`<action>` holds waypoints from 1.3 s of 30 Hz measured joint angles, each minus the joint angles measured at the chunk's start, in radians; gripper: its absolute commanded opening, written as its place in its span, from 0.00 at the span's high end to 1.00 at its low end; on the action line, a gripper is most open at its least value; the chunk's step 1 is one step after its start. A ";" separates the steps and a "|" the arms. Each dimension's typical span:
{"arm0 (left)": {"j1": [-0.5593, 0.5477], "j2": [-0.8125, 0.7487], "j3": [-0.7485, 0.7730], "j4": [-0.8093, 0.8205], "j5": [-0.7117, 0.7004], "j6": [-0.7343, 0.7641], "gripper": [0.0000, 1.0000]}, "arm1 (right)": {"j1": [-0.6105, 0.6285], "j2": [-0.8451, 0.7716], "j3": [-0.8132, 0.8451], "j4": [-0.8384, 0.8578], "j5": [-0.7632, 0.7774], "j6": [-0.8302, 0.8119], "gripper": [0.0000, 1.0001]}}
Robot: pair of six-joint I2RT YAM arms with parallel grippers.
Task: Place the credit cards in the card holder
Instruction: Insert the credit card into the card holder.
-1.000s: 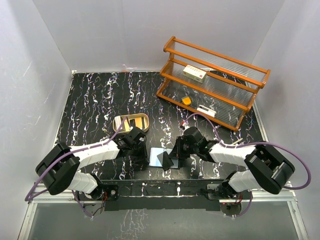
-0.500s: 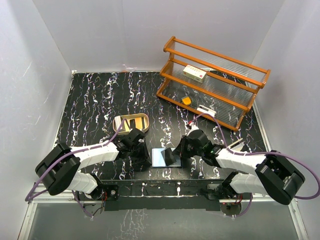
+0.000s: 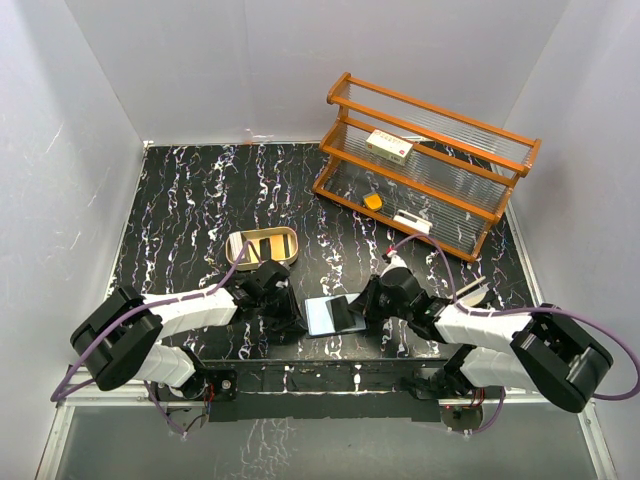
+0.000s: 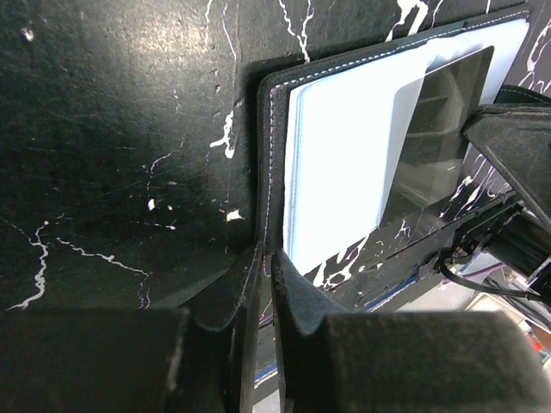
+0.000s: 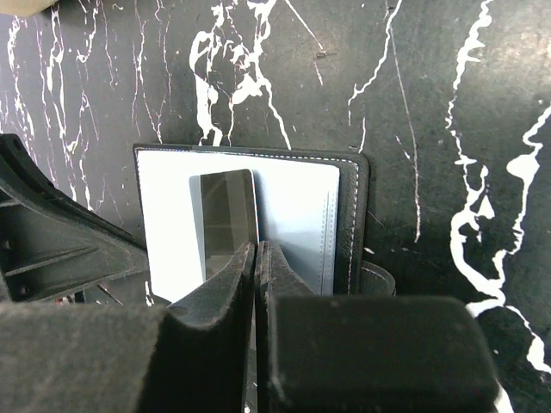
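Between the two arms, at the near side of the worktop (image 3: pixel 190 200), the card holder (image 3: pixel 322 316) lies open with its pale inside up. The left pincer (image 4: pixel 265 262) is closed narrowly on its stitched outer edge, seemingly to pin it so it cannot slide. The right pincer (image 5: pixel 256 258) nips a dark card (image 5: pixel 222 219) by one edge over the pale slots, apparently to feed it in. More cards (image 3: pixel 262 246) sit in the tan tray (image 3: pixel 295 243), well apart.
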 measured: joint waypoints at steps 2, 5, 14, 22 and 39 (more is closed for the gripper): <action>0.000 0.000 -0.005 0.010 0.005 -0.007 0.91 | 0.002 -0.014 -0.012 0.002 0.014 0.008 1.00; -0.001 0.000 -0.006 0.015 0.010 -0.011 0.91 | 0.006 -0.036 -0.020 -0.002 0.036 0.018 1.00; -0.006 0.000 -0.008 0.021 0.014 -0.023 0.91 | 0.016 -0.081 -0.037 -0.001 0.082 0.019 1.00; -0.008 0.000 -0.012 0.027 0.018 -0.028 0.91 | 0.075 -0.078 -0.051 0.003 0.139 0.044 1.00; -0.017 0.008 -0.013 0.042 0.023 -0.033 0.91 | 0.174 -0.004 -0.032 0.048 0.231 0.147 0.89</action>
